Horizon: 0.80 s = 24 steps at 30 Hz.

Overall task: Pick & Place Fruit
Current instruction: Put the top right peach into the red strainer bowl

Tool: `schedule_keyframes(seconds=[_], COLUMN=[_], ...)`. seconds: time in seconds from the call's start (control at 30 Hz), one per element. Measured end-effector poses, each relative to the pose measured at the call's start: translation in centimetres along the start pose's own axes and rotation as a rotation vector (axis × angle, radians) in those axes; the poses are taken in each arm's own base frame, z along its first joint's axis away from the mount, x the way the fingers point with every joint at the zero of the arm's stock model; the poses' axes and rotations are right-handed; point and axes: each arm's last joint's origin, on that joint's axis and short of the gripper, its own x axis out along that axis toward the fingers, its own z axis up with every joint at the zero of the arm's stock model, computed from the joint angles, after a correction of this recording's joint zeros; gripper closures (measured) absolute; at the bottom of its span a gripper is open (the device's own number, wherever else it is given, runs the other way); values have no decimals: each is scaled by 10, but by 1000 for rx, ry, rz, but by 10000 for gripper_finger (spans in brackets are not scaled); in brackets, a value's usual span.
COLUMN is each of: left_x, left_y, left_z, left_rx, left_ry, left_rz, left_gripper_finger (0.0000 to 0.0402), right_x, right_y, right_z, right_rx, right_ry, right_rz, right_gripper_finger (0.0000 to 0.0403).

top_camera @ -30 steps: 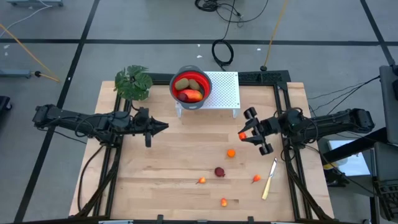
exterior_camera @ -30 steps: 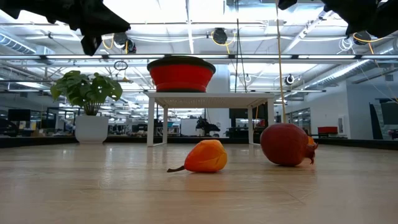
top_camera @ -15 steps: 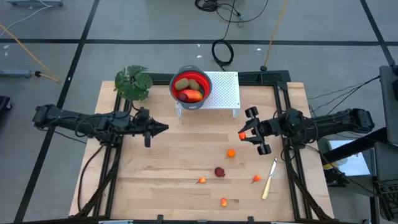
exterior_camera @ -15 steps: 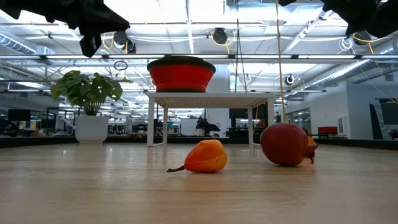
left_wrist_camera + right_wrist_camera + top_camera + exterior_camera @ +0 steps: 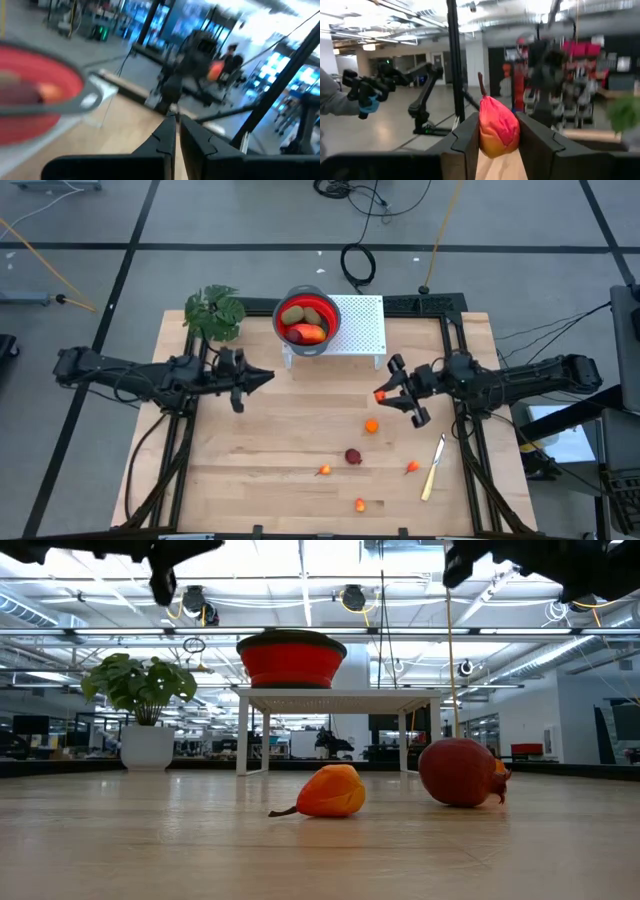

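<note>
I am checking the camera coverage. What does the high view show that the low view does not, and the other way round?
Only the high view shows the knife, the right hand shut on a red-orange fruit, the fruit inside the bowl, and the shut left hand.

Only the low view shows the room behind the table and the plant's white pot.

Both show the red bowl on the white stand, the plant, the dark red fruit and a small orange fruit.

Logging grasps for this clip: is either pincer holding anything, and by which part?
The right pincer grips a red-orange stemmed fruit by its lower sides; the left pincer is shut, empty.
</note>
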Motion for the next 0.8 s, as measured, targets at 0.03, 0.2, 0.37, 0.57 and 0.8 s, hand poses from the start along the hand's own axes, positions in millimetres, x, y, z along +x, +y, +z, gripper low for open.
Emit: schedule_keyframes(seconds=[0.03,0.2,0.37,0.57,0.8], left_x=[2,16,36,66,103], left_y=[-1,-4,-7,-17,-31], left_z=[2,-1,-5,-4,3], left_rx=[5,22,15,13,102], left_ry=[-27,-80,-49,-12,15], left_rz=[-12,-35,-23,-21,-56], left_gripper_finger=[380,380,369,309,235], right_x=[0,0,-1,-2,-3], right_y=[0,-1,-1,-2,-2], right_z=[-2,-8,-12,-19,-24], right_rx=[26,161,293,371,432], right_ry=[19,83,119,180,233], right_rz=[-3,-17,-32,-51,-72], right_gripper_finger=[296,294,295,295,295])
